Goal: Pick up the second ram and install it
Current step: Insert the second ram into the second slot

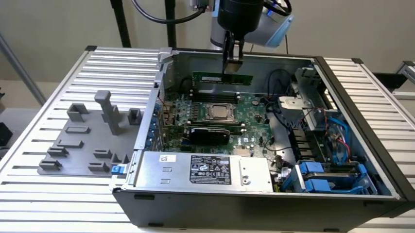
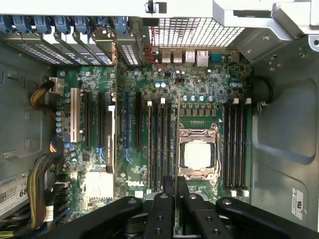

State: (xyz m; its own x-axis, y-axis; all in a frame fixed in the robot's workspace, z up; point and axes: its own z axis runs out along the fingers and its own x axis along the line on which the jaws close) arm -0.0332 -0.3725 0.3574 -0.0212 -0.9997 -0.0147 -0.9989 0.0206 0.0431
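Over the far side of the open grey metal computer case (image 1: 259,211), the black two-fingered gripper (image 1: 232,70) is clamped on the top edge of the second ram (image 1: 211,77). The ram is a long narrow green circuit-board stick, and it hangs level above the large green motherboard (image 1: 250,109). From the wrist view, the fingers (image 2: 168,191) press together on the stick, seen edge-on over the long black memory slots (image 2: 162,144) just beside the square silver processor socket (image 2: 198,154). On the exterior view's left, a grey plastic fixture tray (image 1: 77,145) rests on the slatted metal table (image 1: 26,145).
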